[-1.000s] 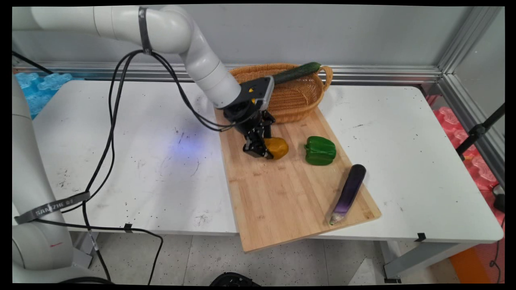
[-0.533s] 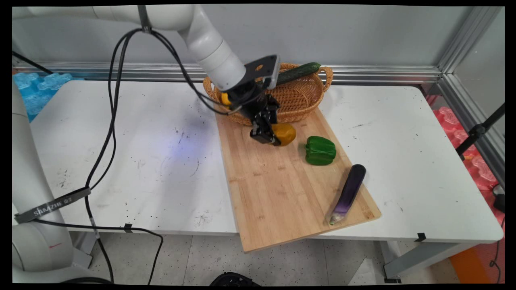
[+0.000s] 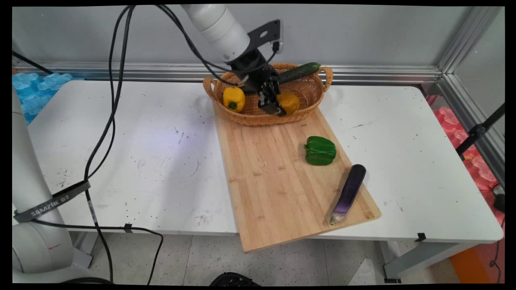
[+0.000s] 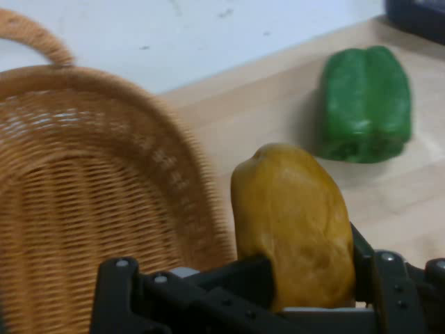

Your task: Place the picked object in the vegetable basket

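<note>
My gripper point(image 3: 279, 105) is shut on an orange-yellow pepper point(image 3: 289, 103), holding it in the air over the near rim of the wicker basket point(image 3: 258, 119). In the hand view the held pepper point(image 4: 295, 223) sits between the black fingers, with the basket's point(image 4: 90, 202) weave to its left and the green pepper point(image 4: 365, 104) on the board beyond. A yellow pepper point(image 3: 234, 99) lies in the basket's left end, and a cucumber point(image 3: 298, 72) leans on its far right rim.
A wooden cutting board point(image 3: 282, 181) runs from the basket to the table's near edge and overhangs it. On it lie a green pepper point(image 3: 320, 150) and a purple eggplant point(image 3: 348, 193). Black cables point(image 3: 109, 121) hang at left.
The gripper has lifted the orange-yellow pepper off the board and carried it up and back toward the basket. The yellow pepper in the basket is now uncovered.
</note>
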Motion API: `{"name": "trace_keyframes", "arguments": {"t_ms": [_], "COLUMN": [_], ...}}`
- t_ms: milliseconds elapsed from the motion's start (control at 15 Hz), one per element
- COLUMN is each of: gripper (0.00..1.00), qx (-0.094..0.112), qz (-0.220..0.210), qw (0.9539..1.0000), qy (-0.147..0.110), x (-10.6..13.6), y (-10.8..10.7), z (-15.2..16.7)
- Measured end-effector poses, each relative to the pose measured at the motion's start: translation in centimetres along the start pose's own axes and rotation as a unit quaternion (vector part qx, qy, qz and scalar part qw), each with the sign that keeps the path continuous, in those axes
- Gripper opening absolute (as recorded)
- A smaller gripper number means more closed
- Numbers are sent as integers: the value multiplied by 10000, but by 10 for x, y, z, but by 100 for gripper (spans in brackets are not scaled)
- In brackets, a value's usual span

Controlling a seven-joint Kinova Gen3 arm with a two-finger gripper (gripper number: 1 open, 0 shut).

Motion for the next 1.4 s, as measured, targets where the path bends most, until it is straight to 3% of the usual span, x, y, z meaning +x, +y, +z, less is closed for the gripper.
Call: {"name": "trace_keyframes", "arguments": {"t_ms": [467, 1133, 1200, 1400], "gripper": [0, 0, 100, 100], "qx": [442, 718, 729, 751], "qz": [-365, -535, -544, -567], "qw": [9983, 9959, 9958, 9955], "qy": [-57, -90, -87, -70], "x": [-12, -37, -38, -41], "y": [-29, -51, -52, -53], "z": [1, 30, 32, 37]}}
